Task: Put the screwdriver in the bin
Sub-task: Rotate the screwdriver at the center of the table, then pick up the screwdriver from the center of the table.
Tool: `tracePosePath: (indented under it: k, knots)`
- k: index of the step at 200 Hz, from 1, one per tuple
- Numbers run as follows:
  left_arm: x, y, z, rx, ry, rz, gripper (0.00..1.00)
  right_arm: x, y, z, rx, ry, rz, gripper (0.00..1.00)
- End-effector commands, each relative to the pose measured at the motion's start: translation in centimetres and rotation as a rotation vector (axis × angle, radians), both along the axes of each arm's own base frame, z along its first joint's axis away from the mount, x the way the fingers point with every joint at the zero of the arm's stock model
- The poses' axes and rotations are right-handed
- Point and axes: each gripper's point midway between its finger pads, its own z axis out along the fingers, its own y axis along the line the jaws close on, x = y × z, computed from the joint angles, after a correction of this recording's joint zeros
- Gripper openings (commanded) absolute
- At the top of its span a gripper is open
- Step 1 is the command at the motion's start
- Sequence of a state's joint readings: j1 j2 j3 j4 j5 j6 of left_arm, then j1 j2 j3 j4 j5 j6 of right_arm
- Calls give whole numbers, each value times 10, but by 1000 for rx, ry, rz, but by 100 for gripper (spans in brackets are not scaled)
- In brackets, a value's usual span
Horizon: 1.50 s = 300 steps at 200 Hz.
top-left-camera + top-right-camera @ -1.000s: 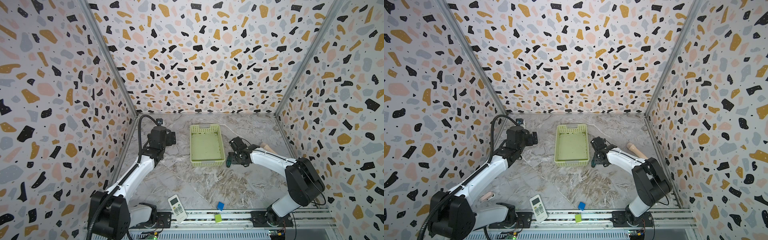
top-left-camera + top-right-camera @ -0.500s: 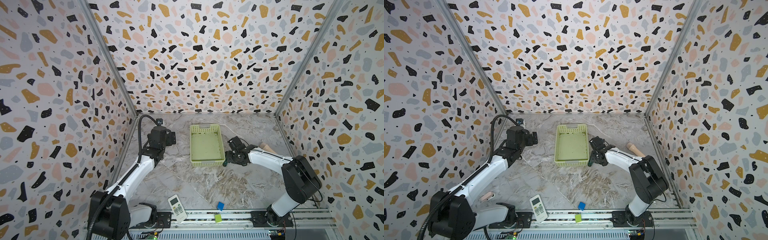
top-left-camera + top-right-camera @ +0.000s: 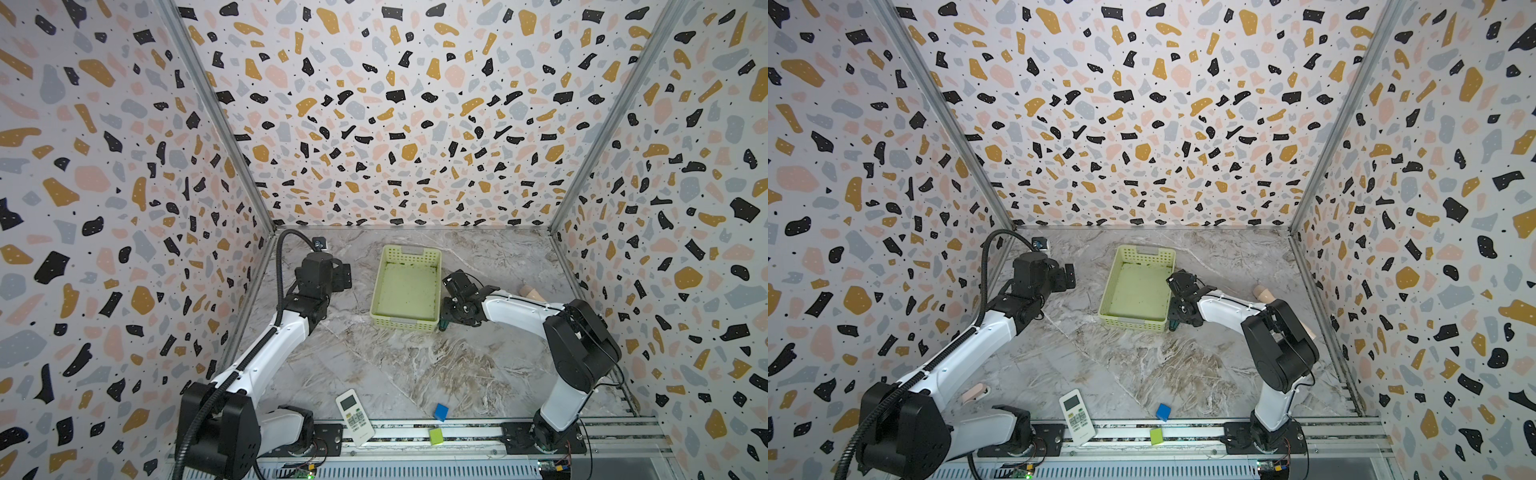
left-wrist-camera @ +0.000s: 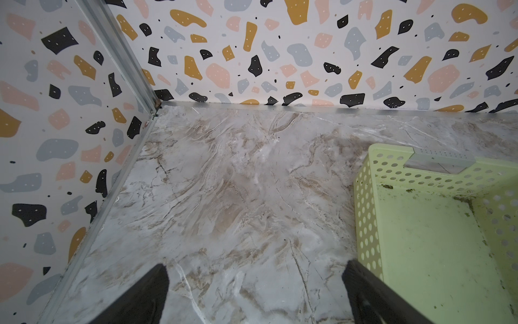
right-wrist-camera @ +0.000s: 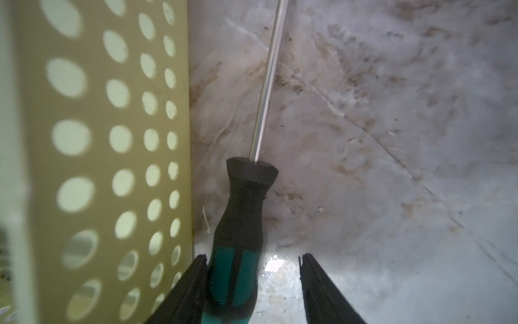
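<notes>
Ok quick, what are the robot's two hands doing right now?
Left hand: open, holding nothing, beside the bin.
Right hand: open around the screwdriver handle; one finger touches it, the other stands apart, so it is not gripped.

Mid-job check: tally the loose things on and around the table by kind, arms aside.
bin: 1
screwdriver: 1
remote control: 1
blocks: 2, blue block and green block
pale wooden rod: 1, partly hidden by the right arm
pale peach item under the left arm: 1, kind unclear
Total: 7
</notes>
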<state>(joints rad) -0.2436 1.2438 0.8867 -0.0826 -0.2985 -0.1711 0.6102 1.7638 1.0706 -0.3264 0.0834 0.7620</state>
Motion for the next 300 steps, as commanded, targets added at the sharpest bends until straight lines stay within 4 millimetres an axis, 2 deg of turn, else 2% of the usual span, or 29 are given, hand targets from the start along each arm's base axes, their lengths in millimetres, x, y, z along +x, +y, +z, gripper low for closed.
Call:
tracePosePath:
  k: [1, 59, 115, 165, 214, 236, 258, 274, 283, 285, 300]
  knots:
    - [-1, 1, 7, 11, -31, 4, 99, -3, -6, -7, -76, 25, -5, 55]
    - [-1, 2, 8, 11, -32, 4, 100, -4, -8, -21, -162, 46, 11, 45]
    - [-2, 3, 9, 13, -36, 8, 99, -9, -21, -14, -188, 32, 7, 19]
    - [-2, 3, 8, 13, -35, 8, 100, -10, -40, 14, -199, -14, -9, 18]
    - [-2, 3, 8, 14, -35, 10, 100, -8, -49, 65, -199, -95, -7, 18]
    - [-2, 2, 7, 12, -34, 8, 100, -1, -39, 95, -167, -153, 12, 18]
    - [-1, 2, 6, 10, -31, 7, 100, 8, -15, 116, -138, -184, 62, 18]
    - [-1, 2, 6, 9, -31, 8, 100, 17, 8, 125, -136, -202, 106, 18]
    - [-2, 2, 7, 9, -33, 9, 100, 22, 20, 122, -140, -196, 131, 18]
    - [-2, 2, 6, 10, -32, 10, 100, 23, 25, 128, -131, -208, 136, 19]
    - [-3, 4, 7, 12, -34, 15, 99, 30, 48, 127, -126, -209, 169, 19]
